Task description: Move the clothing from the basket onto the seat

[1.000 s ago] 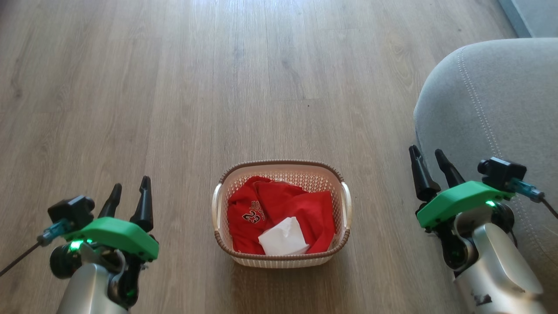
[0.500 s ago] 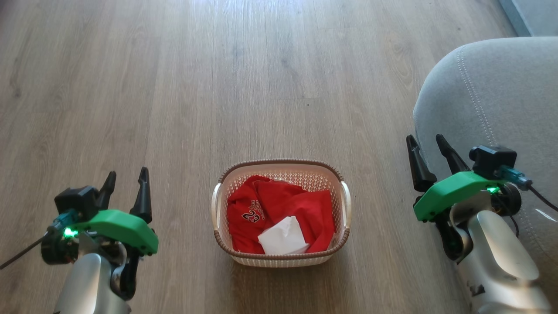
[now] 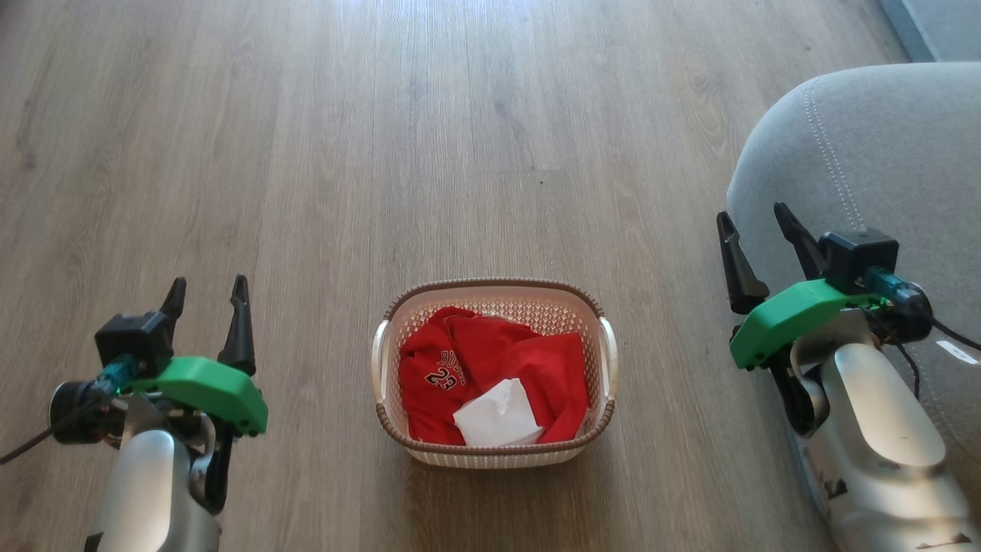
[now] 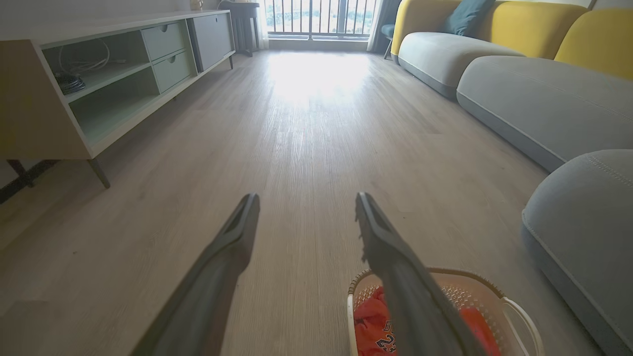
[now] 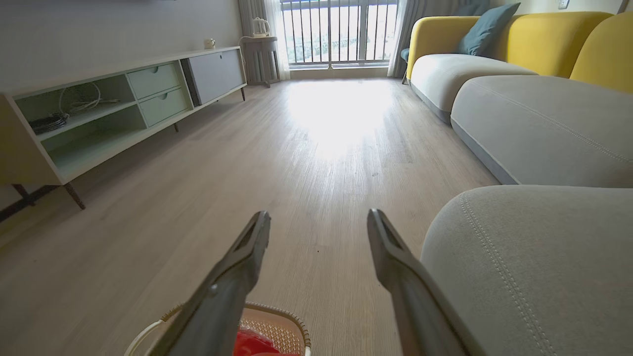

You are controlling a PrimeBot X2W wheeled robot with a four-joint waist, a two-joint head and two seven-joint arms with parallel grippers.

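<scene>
Both arms have reached a little farther out over the wooden floor (image 3: 383, 153) than a second ago. The left gripper (image 3: 208, 284) is left of the basket (image 3: 490, 284) and the right gripper (image 3: 751, 213) is at the edge of the grey seat (image 3: 881, 146), each with its fingers spread and holding nothing. The red clothing (image 3: 490, 356), its number 23 showing and a white piece (image 3: 498, 418) at its near side, lies in the basket, which stands on the floor between the arms, left of the seat.

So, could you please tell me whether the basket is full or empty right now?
Full: the basket holds crumpled red clothing covering its floor, with the number 23 showing.
</scene>
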